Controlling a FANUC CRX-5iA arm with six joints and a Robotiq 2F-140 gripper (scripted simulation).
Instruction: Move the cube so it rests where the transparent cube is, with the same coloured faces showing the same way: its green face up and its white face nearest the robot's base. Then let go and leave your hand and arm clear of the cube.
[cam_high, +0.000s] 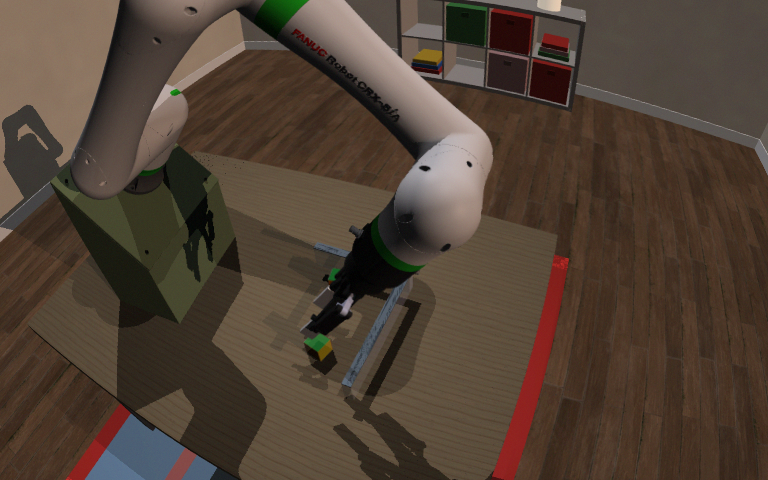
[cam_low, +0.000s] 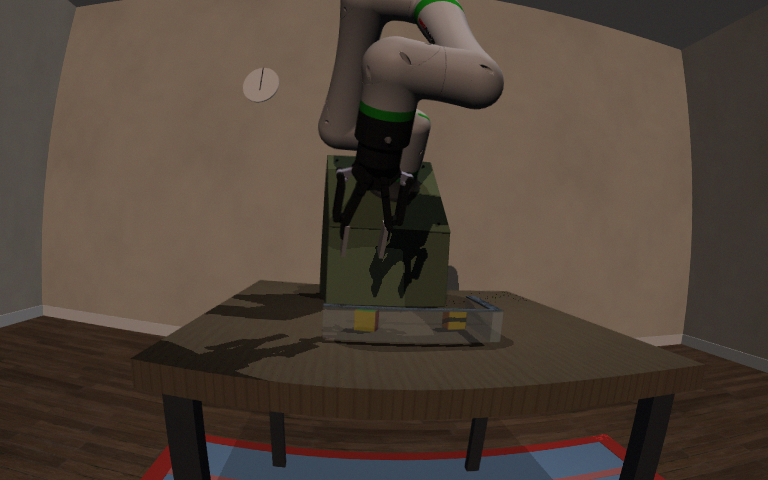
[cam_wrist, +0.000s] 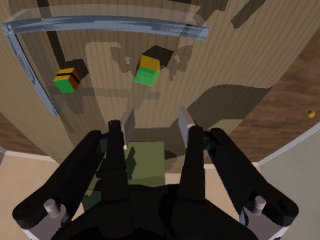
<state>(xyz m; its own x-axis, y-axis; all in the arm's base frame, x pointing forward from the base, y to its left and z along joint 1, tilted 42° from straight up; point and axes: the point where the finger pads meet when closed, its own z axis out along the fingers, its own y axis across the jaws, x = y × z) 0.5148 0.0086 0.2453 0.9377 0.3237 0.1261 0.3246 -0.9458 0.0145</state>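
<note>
The solid cube (cam_high: 318, 346) sits on the table with its green face up and a yellow side showing. It also shows in the exterior view (cam_low: 365, 319) and in the wrist view (cam_wrist: 148, 70). The see-through target cube (cam_high: 333, 275) has a green top and striped orange sides. It stands closer to the corner of the glassy L-shaped fence and is partly hidden by my hand; it also shows in the exterior view (cam_low: 454, 320) and the wrist view (cam_wrist: 67, 80). My gripper (cam_low: 363, 246) is open and empty, high above the table, roughly over the solid cube. Its fingers point down.
A low glassy L-shaped fence (cam_high: 373, 333) borders both cubes on the far and right sides. The olive robot pedestal (cam_high: 147, 237) stands at the table's left. A shelf unit (cam_high: 489, 48) stands at the back wall. A red-edged mat (cam_high: 526, 366) lies below the table.
</note>
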